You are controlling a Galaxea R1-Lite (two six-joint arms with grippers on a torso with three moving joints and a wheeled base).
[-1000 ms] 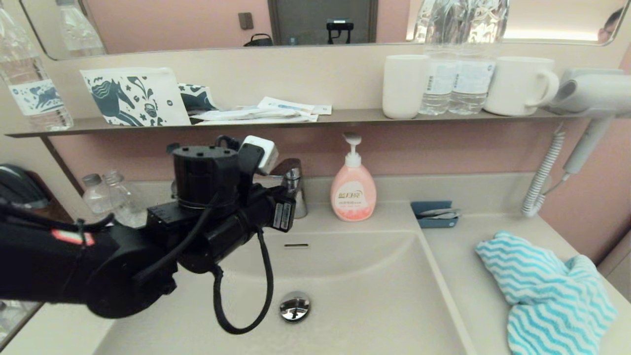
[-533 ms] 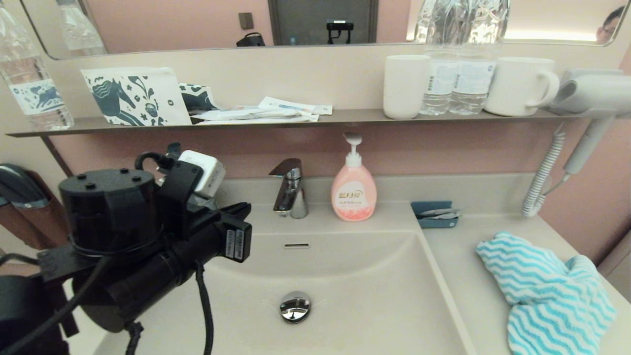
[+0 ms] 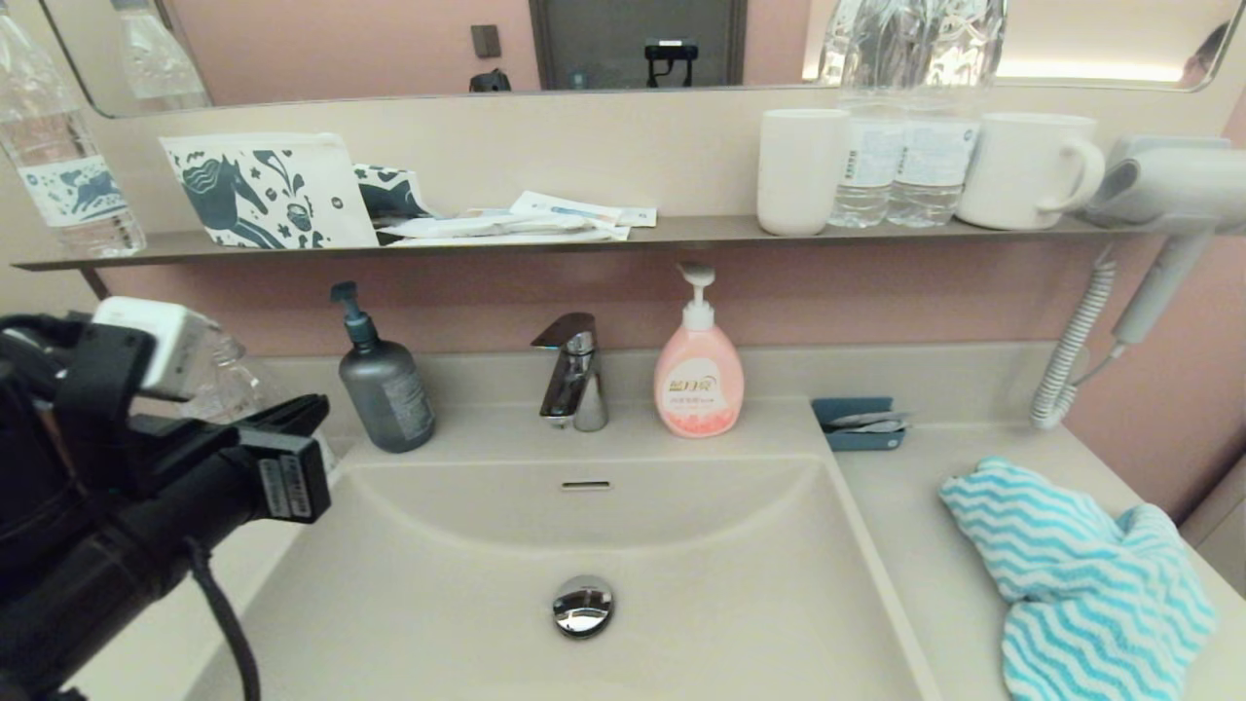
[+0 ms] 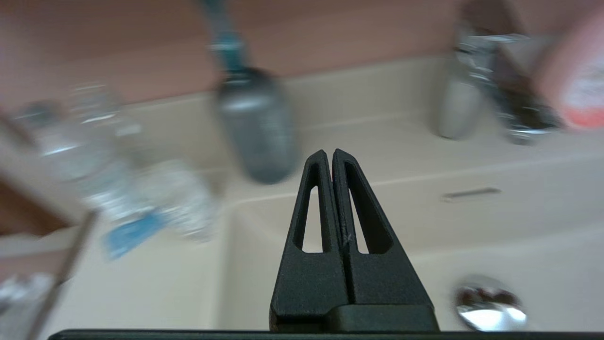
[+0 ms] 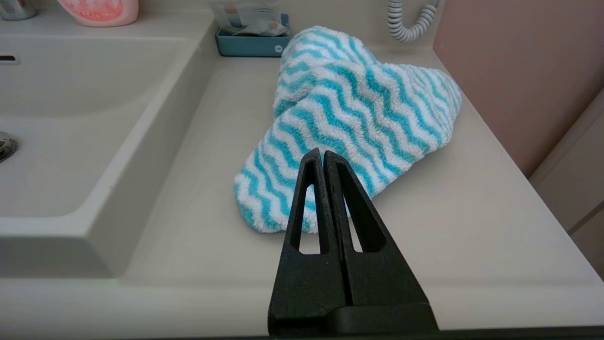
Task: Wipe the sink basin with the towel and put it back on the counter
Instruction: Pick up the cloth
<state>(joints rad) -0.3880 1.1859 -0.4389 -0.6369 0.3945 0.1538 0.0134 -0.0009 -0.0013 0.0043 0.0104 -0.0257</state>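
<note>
Big change first: can finally see the whole basin. Had the left arm hanging right across it a second ago, blocking the tap. Already sliding off leftward half a second ago. Now pulled out to the far left edge of the head view, clear of the basin altogether. Uncovered a grey pump bottle along the way, standing just left of the tap. Reads as backing off rather than reaching, so probably no work coming from that side.

Tabletop on the right: no change at all. Same for the towel, bunched up there in the identical spot across all three head shots, well apart from the drain plug and outside the basin. Could mean wiping finished and towel returned, could mean not started yet. Can't settle that from here.

Left jaws: pressed fully together, gripping nothing, pointed toward the back left of the basin near the grey bottle.

Right jaws: also closed tight and empty, sitting over the near edge of the towel in the right wrist view. Touching the fluff or just above it, can't tell. Nowhere in the head view.

If the wipe is yet to come, would bet on the right side opening up and pinching that near edge.
</note>
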